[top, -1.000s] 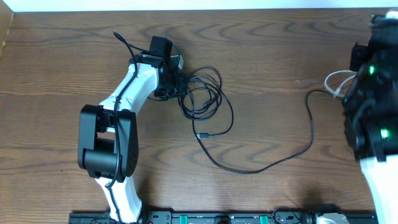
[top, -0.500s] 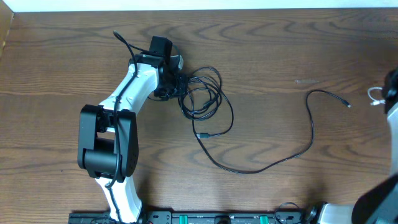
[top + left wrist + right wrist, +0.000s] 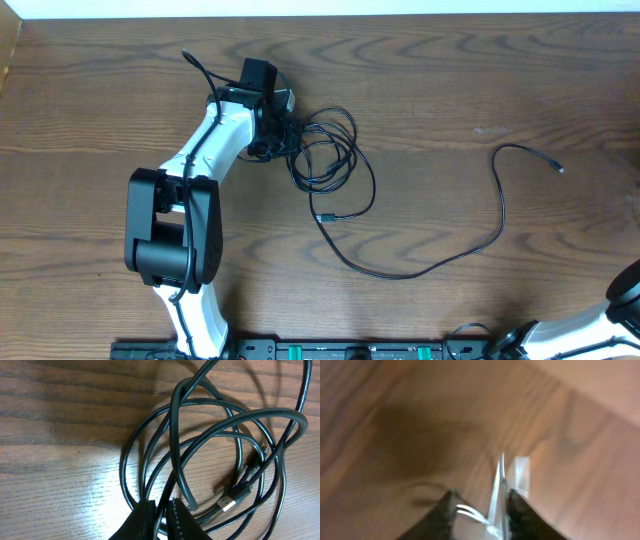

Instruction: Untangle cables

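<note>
Brown wood-grain surface [image 3: 450, 80] under everything. White-and-black left robot arm [image 3: 190, 190] reaching in from the lower left of the tangle of thin black cable loops [image 3: 330, 150], the one obvious landmark here.

Long thin black cable [image 3: 497, 215] trailing from the tangle's lower edge, sweeping down and off to its right, then climbing back up to a small plug end [image 3: 559, 170] well apart from the tangle. Just a sliver of the right robot arm [image 3: 625, 290] far to the tangle's lower right.

Left fingers [image 3: 161, 509] right at the tangle's left edge, clenched on a strand of it, tips nearly together in the wrist view. Right fingers [image 3: 481, 495] badly blurred in their own view, with a pale whitish streak [image 3: 500, 480] between them. Honestly can't tell whether grasping or released.

Smallest bit: a silver-tipped plug [image 3: 229, 505] lying flat on the wood inside the tangle's loops.
</note>
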`<state>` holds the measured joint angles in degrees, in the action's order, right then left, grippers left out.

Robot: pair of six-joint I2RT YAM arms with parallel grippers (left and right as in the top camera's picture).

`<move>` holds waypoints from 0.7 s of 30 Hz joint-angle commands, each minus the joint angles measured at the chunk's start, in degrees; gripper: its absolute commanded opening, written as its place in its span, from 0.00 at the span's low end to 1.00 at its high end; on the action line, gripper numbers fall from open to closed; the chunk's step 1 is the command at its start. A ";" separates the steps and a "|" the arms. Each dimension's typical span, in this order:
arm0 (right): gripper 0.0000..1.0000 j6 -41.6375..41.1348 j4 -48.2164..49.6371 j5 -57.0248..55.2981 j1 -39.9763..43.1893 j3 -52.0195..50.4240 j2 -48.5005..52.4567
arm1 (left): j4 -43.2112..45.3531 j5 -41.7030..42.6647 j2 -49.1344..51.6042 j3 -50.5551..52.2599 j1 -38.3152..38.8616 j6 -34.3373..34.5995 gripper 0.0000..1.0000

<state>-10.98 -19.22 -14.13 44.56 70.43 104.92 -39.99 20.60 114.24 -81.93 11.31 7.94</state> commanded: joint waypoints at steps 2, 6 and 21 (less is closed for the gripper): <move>0.64 -1.44 0.55 12.94 0.55 0.39 0.22 | 0.00 -0.76 0.98 0.61 -0.09 0.33 0.14; 0.99 -1.46 -0.66 14.32 0.09 0.39 0.22 | -0.02 -0.76 0.98 0.63 -0.09 0.33 0.15; 0.99 -8.70 -8.94 7.32 -5.27 0.72 0.20 | -0.02 -0.76 0.98 0.61 -0.09 0.33 0.15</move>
<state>-19.94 -27.44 -3.92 42.33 70.43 105.10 -39.99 20.62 114.24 -81.93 11.31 7.94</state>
